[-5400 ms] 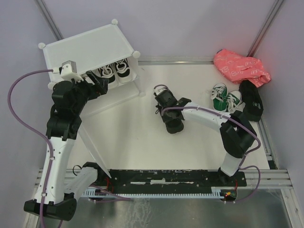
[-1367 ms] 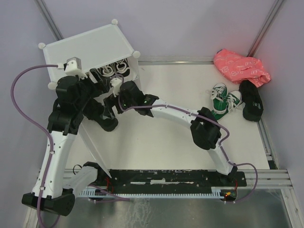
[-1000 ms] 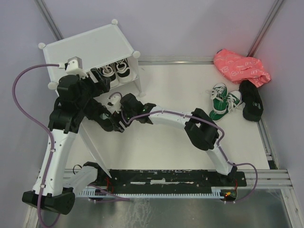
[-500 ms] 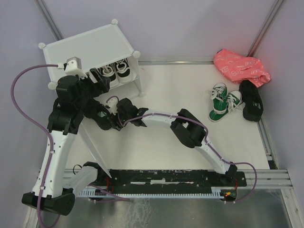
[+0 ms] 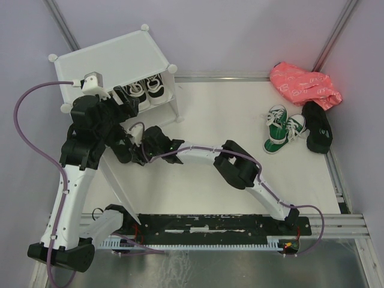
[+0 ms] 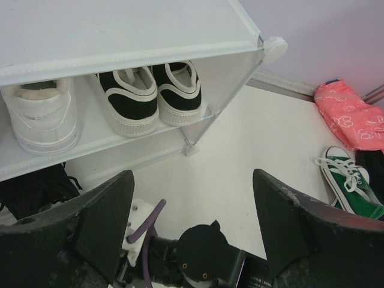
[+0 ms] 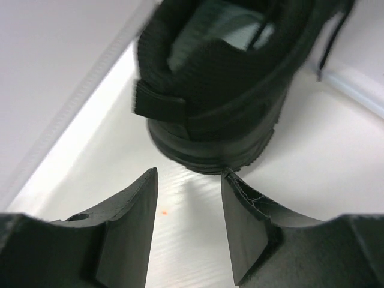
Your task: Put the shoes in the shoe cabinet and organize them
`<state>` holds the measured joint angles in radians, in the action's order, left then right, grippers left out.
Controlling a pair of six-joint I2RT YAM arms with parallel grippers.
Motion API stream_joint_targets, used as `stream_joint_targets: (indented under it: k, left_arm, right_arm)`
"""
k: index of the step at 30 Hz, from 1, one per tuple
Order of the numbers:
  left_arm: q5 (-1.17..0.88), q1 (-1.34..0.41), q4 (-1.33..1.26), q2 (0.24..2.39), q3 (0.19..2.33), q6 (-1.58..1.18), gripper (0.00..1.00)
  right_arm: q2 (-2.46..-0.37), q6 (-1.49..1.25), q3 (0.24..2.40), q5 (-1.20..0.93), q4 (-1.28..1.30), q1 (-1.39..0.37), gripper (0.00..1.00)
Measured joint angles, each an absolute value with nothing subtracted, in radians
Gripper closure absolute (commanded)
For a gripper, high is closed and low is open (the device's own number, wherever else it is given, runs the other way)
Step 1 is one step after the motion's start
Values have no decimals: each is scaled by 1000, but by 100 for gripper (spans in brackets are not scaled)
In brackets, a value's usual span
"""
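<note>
The white shoe cabinet (image 5: 108, 57) stands at the far left. Its upper shelf (image 6: 129, 139) holds a white sneaker (image 6: 42, 117) and a pair of black sneakers with white soles (image 6: 150, 99). A plain black shoe (image 7: 222, 78) lies on the lower floor, heel towards my right gripper (image 7: 189, 180). That gripper is open and empty, its right fingertip at the shoe's sole. From above, the right gripper (image 5: 137, 151) reaches in under the shelf. My left gripper (image 6: 192, 180) hangs open and empty in front of the cabinet, above the right wrist.
Green sneakers (image 5: 282, 129) and another black shoe (image 5: 317, 126) lie at the table's right side, with a pink bag (image 5: 305, 84) behind them. The cabinet's wall (image 7: 48, 72) runs close on the left of my right gripper.
My right gripper has moved down and left from the upper shelf's front towards the black shoe in the lower compartment, and its jaws have widened. The left arm has barely moved.
</note>
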<state>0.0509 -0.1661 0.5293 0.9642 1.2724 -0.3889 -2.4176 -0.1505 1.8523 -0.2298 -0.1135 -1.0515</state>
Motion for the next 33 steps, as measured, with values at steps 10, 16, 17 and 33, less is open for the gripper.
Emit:
stream_joint_targets:
  k: [10, 16, 17, 33]
  left_arm:
    - [50, -166, 529, 965, 1272, -389, 14]
    - [50, -166, 529, 974, 1272, -389, 14]
    - [50, -166, 529, 976, 1272, -389, 14]
    - [51, -181, 530, 1003, 1293, -379, 14]
  right_arm:
    - [-2462, -130, 1987, -200, -80, -1135, 46]
    - [-2500, -139, 2071, -98, -73, -1136, 47]
    - [-2516, -153, 2101, -85, -68, -1132, 47]
    - [-2630, -282, 2342, -81, 33, -1105, 47]
